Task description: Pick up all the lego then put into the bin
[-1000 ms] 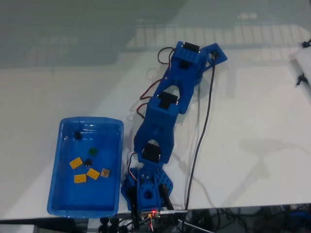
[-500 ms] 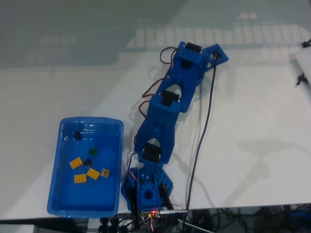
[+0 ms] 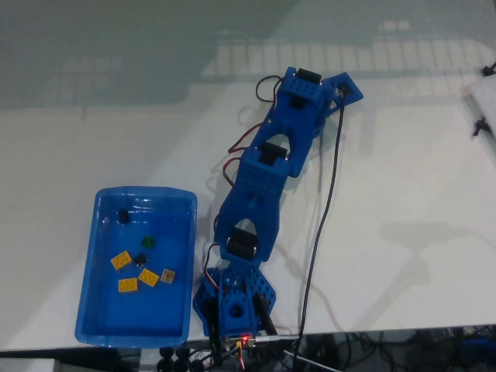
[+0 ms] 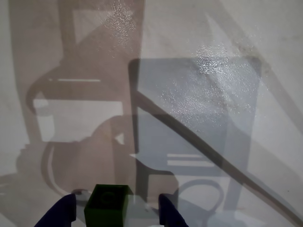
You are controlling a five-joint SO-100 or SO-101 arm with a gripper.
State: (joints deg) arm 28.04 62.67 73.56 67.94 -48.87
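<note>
In the wrist view a dark green lego brick (image 4: 107, 204) sits on the white table at the bottom edge. My gripper (image 4: 115, 209) is open, one blue fingertip (image 4: 62, 212) to its left and one to its right, neither clearly touching it. In the fixed view the blue arm (image 3: 260, 182) reaches from its base at the front edge toward the far side. The blue bin (image 3: 102, 322) lies left of the base. It holds several lego bricks: yellow-orange ones (image 3: 120, 260), a tan one (image 3: 167, 274), a green one (image 3: 147, 241) and black ones (image 3: 122, 215).
A black cable (image 3: 324, 201) runs from the arm's far end down to the table's front edge (image 3: 387, 332). A pale object with black clips (image 3: 482, 116) lies at the right edge. White tabletop spreads right of the arm and behind the bin.
The arm's middle links have crept slightly toward the far side. The bricks in the bin have not moved.
</note>
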